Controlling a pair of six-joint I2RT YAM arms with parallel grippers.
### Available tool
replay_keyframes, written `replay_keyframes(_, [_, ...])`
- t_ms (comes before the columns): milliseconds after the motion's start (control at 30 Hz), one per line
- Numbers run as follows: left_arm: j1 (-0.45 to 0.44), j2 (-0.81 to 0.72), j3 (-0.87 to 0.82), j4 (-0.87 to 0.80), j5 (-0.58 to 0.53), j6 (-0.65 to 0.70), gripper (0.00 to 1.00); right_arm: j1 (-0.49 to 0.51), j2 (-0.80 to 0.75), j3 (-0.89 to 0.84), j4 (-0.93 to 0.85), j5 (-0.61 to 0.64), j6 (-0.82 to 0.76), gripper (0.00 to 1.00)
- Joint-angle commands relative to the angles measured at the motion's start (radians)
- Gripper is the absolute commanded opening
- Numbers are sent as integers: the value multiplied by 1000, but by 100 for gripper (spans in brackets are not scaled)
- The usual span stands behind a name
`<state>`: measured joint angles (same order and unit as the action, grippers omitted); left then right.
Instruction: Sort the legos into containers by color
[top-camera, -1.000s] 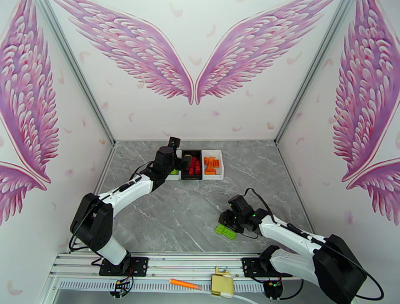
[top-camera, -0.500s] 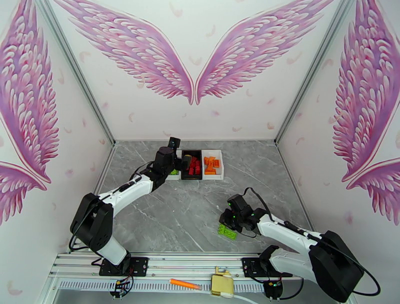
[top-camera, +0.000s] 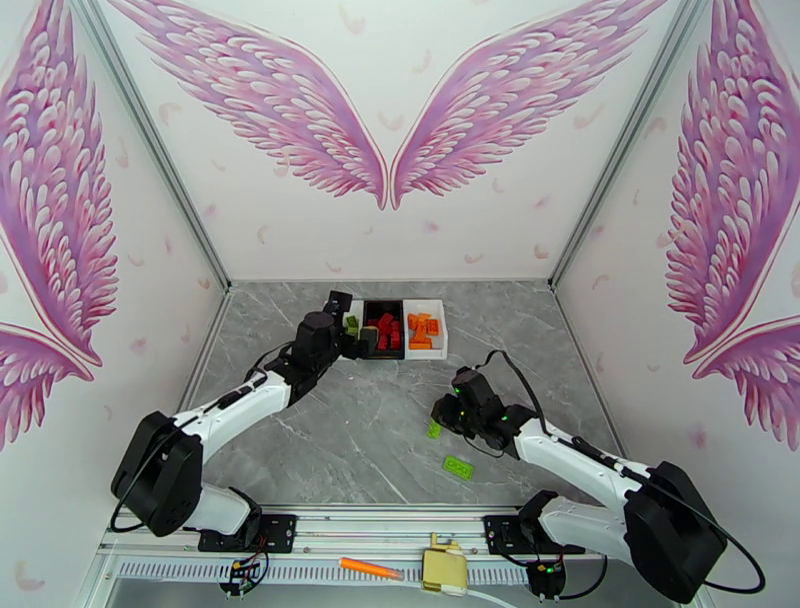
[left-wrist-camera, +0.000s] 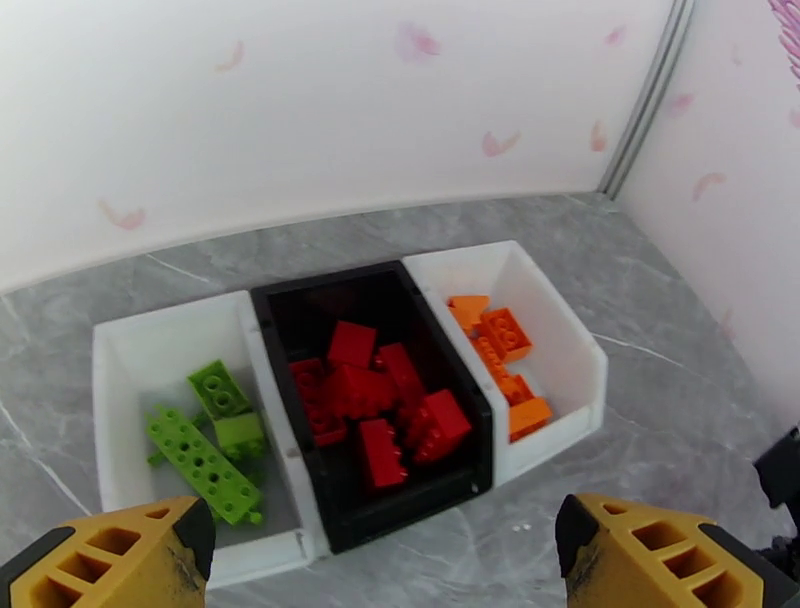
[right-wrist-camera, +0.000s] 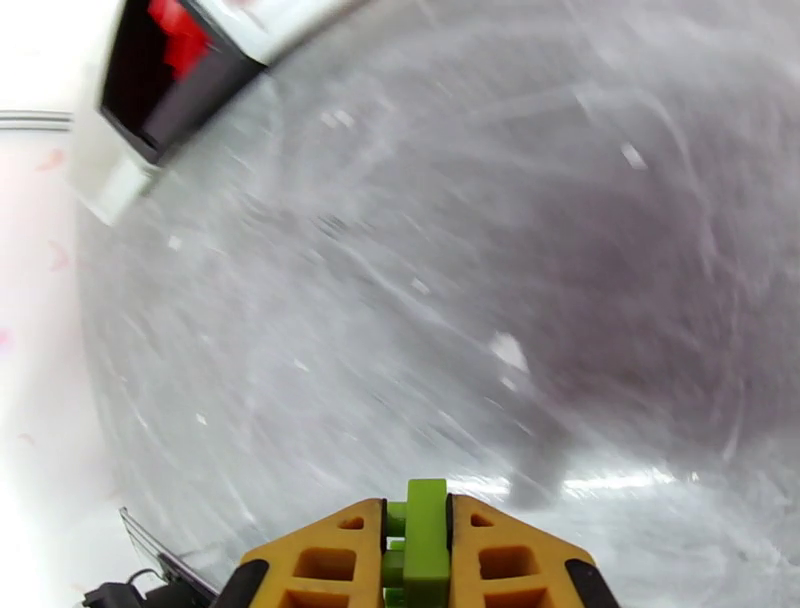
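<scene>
Green is the colour of the thin brick (right-wrist-camera: 427, 515) that the right pincer (top-camera: 437, 426) is pinching. Its two yellow fingers (right-wrist-camera: 330, 560) are pressed against the brick from both sides. The brick stands on its edge between them and sticks out a little past the tips. The right pincer holds it over the grey desk (top-camera: 330, 450), on the right side and well apart from the trays.

A second green brick (top-camera: 459, 467) lies flat on the desk. It is near the right pincer, on the side closer to the arm bases, and nothing touches it.

The left pincer (left-wrist-camera: 385, 565) is spread wide, with nothing between its fingers. It hangs just in front of the three trays, which sit side by side, touching, at the far middle of the desk.

The left white tray (left-wrist-camera: 135, 355) holds green bricks (left-wrist-camera: 205, 455). The black tray (left-wrist-camera: 330, 295) in the middle holds red bricks (left-wrist-camera: 385, 400). The right white tray (left-wrist-camera: 565, 345) holds orange bricks (left-wrist-camera: 500, 340).
</scene>
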<state>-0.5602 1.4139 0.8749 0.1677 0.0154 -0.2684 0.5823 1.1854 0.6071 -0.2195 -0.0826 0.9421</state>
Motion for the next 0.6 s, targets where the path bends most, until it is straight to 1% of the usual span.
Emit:
replay_keyframes(0, [-45,-44,-71,77,187,-160,95,-6,13,49,134,34,-19,10])
replay_keyframes(100, [-116,-48,-109,96,232,-241,95,-7,5,53,199,40,-16,10])
replay_keyframes(233, [-209,-20,-112,93,253,-249,94,-8,-1,66,245,34,-23,11])
replay_keyframes(367, [-224,10,-132,146,280,-288,89,-7,-3,79,262,19,-22,11])
replay_keyframes(500, [-224,60,-119,170,339,-310,82,-9,-7,75,285,7,10,11])
replay_keyframes(567, [-226,81,-124,209,362,-327,80,-14,-7,75,298,-9,30,11])
